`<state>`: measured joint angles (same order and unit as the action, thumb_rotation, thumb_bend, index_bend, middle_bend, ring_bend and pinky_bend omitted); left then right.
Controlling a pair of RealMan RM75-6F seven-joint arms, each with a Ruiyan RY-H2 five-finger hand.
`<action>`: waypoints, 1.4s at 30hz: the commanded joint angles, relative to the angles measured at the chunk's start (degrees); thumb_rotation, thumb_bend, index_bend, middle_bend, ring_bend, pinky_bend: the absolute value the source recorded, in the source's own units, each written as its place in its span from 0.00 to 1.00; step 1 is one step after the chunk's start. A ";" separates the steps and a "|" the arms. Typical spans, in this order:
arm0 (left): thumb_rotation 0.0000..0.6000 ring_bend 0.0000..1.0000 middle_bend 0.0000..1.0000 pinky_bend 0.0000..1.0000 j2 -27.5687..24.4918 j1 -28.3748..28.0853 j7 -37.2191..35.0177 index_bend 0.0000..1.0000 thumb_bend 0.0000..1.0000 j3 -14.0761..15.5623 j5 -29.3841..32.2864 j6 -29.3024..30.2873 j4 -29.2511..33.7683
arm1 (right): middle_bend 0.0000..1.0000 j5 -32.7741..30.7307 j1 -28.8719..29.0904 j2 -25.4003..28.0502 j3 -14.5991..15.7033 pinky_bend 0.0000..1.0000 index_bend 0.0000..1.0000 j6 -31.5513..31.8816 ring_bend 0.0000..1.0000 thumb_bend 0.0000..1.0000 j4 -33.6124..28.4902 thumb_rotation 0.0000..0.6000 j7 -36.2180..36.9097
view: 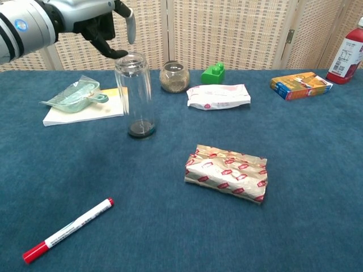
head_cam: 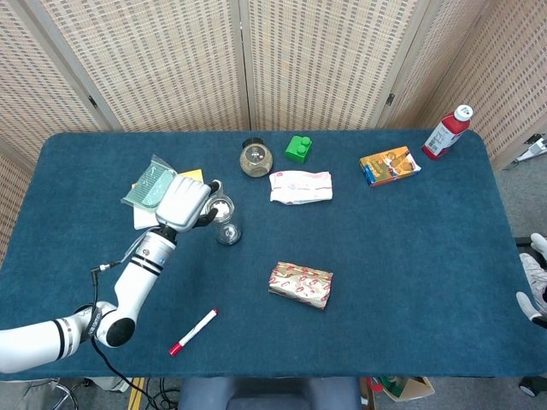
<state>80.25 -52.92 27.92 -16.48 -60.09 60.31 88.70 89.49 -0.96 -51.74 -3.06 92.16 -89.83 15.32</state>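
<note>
The robot's left hand (view: 96,25) hovers just above and to the left of one tall clear glass jar (view: 135,95), which stands upright and without a lid on the blue table (view: 317,170); the hand's fingers are spread apart, a dark fingertip lies close beside the jar's rim, and it has hold of nothing. In the head view the same hand (head_cam: 184,203) sits just left of the jar (head_cam: 226,220), partly over a white notepad (view: 85,107). On that pad lies one clear packet holding a pale green item (view: 75,94). Behind the tall jar stands one squat round jar (view: 174,77) with brownish contents, and just right of it one green toy block (view: 213,73). One white crinkled packet (view: 219,96) lies in front of the block. Farther right lies one orange-and-blue carton (view: 300,85), and at the table's far right corner one red bottle with a white cap (view: 350,50) stands upright. One red-and-cream patterned wrapped pack (view: 227,173) lies near the table's middle, well apart from the rest. One marker with a red cap (view: 67,230) lies at the near left. At the far right edge of the head view the right hand (head_cam: 534,278) shows only in part, off the table; whether it is open or closed cannot be told.
</note>
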 commanded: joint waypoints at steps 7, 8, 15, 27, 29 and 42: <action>1.00 0.87 0.92 1.00 -2.88 3.82 -1.01 0.40 0.34 -0.30 2.31 4.57 5.53 | 0.19 -0.02 0.12 0.30 -0.13 0.23 0.02 -0.13 0.08 0.30 -0.17 1.00 0.14; 1.00 0.86 0.90 1.00 -3.22 4.33 -1.59 0.40 0.34 -0.18 2.38 4.77 5.99 | 0.19 -0.01 0.17 0.33 -0.12 0.23 0.02 -0.22 0.08 0.30 -0.19 1.00 0.15; 1.00 0.84 0.89 1.00 -5.91 5.97 -3.36 0.34 0.34 0.52 2.37 4.18 8.35 | 0.19 0.19 0.44 0.45 -0.14 0.23 0.02 -0.51 0.08 0.30 -0.59 1.00 -0.15; 1.00 0.71 0.78 1.00 -7.82 9.82 -4.26 0.27 0.34 1.89 1.08 8.50 11.75 | 0.19 -0.44 0.45 1.05 -0.19 0.23 0.02 -1.06 0.08 0.30 -0.89 1.00 0.23; 1.00 0.67 0.74 1.00 -8.18 10.76 -3.84 0.26 0.34 2.38 1.06 9.55 12.36 | 0.19 -0.54 0.46 1.07 -0.16 0.23 0.02 -1.21 0.08 0.31 -0.86 1.00 0.33; 1.00 0.44 0.46 0.68 -9.62 16.54 -4.15 0.24 0.34 4.52 0.41 14.66 14.57 | 0.19 -0.64 1.11 0.93 -0.17 0.23 0.02 -2.40 0.08 0.30 -0.48 1.00 0.52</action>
<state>70.63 -36.69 24.16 -12.12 -59.41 74.74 103.29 88.84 0.14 -50.82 -3.23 89.76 -90.29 15.84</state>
